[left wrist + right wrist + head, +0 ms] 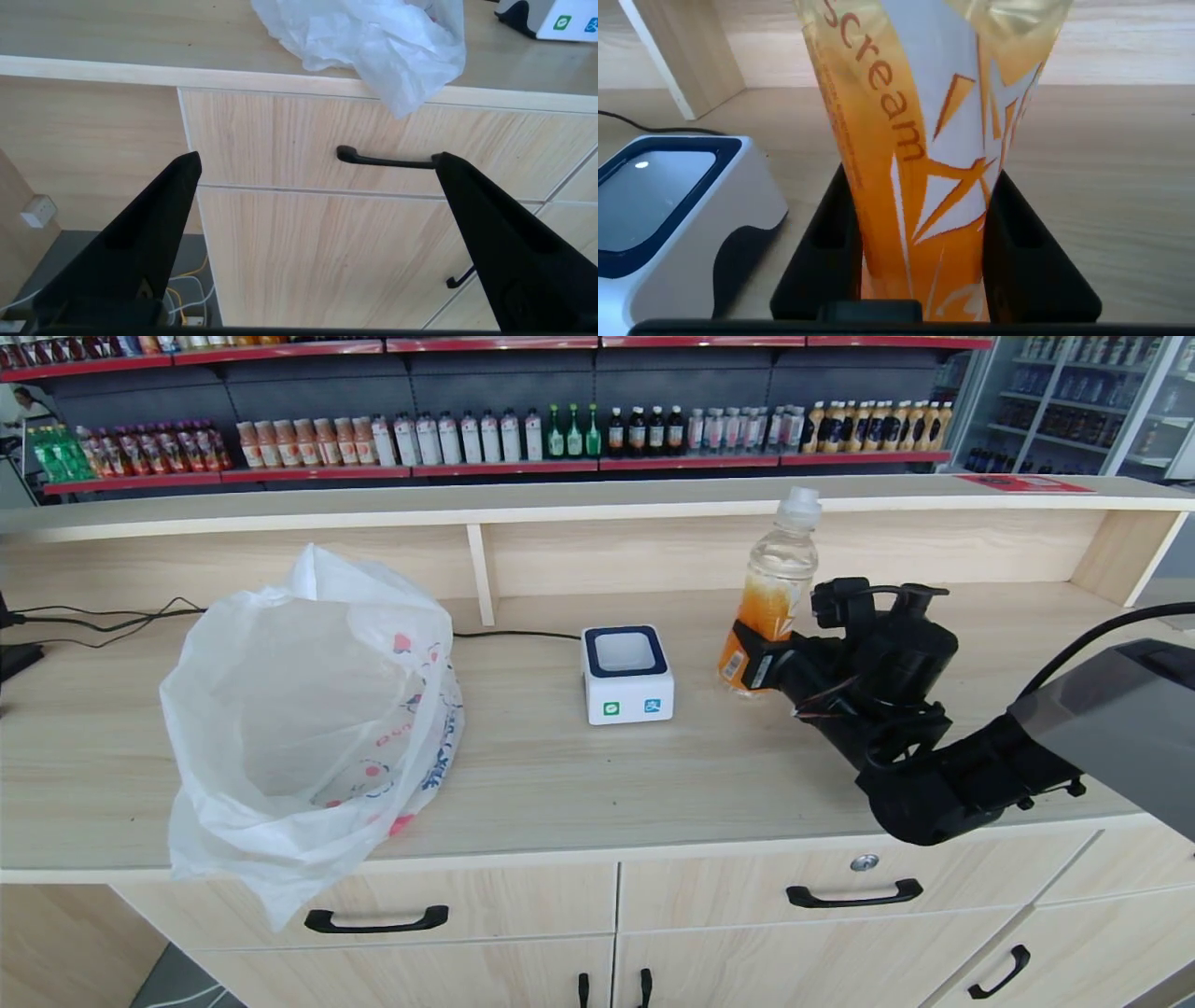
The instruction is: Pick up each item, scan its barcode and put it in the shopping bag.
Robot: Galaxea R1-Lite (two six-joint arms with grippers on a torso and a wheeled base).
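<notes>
- Head view: right gripper [758,663] has its fingers clamped on the lower part of the bottle [775,588].
- Bottle has an orange label and pale cap, leans slightly, and sits just right of the scanner [626,672] on the worktop [560,775]. Cannot tell if its base touches.
- Right wrist view: a black finger flanks the label on each side.
- Bag [308,709] lies left of the scanner, mouth open, one corner overhanging the front edge.
- Left wrist view: left gripper [318,168] has its fingers spread wide with nothing between them, facing a drawer [280,140] under the worktop.
</notes>
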